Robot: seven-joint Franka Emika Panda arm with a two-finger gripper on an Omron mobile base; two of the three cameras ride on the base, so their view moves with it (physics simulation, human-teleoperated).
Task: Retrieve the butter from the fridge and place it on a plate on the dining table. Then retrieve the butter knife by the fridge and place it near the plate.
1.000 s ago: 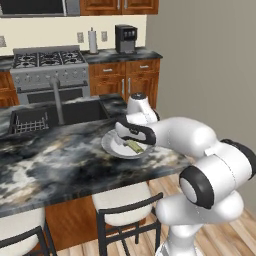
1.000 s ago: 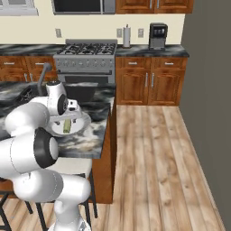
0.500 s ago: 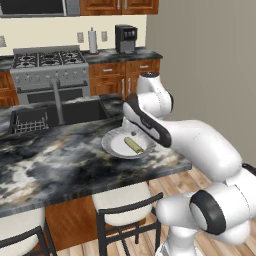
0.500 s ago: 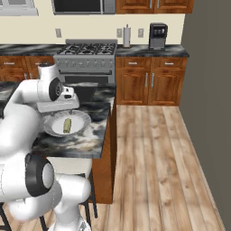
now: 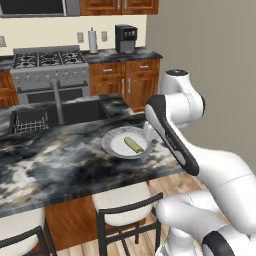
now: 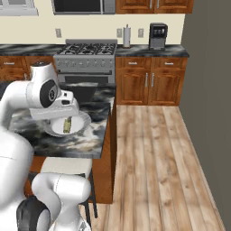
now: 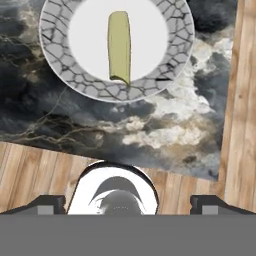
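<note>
Since the earlier frames the arm has lifted and swung up and away from the plate; a second ago its hand sat low over the plate, now the white links arch high beside it. The butter and plate have not shifted.

The table point(image 5: 60, 155), the long marbled top with the built-in sink, carries the plate near its right end. Two stools stand tucked along its near side. Beyond it lie the stove, the wall counters and a coffee maker.

The plate point(image 5: 127, 142) lies flat on the marble, its crackled grey rim cut off at the top edge of the hand view point(image 7: 117, 47).

The butter point(image 7: 120, 46) lies lengthwise across the plate's pale centre, wholly inside the rim, touching nothing else. It also shows as a small tan stick in both base views point(image 6: 67, 125).

The tool point(image 7: 128, 201) looks down from above, well clear of plate and butter. Its two dark tips stand far apart at the bottom corners of the hand view: spread wide, holding nothing.

Judgement: the first half looks done, butter delivered and released. Left to do: fetch the butter knife by the fridge and lay it near the plate.
</note>
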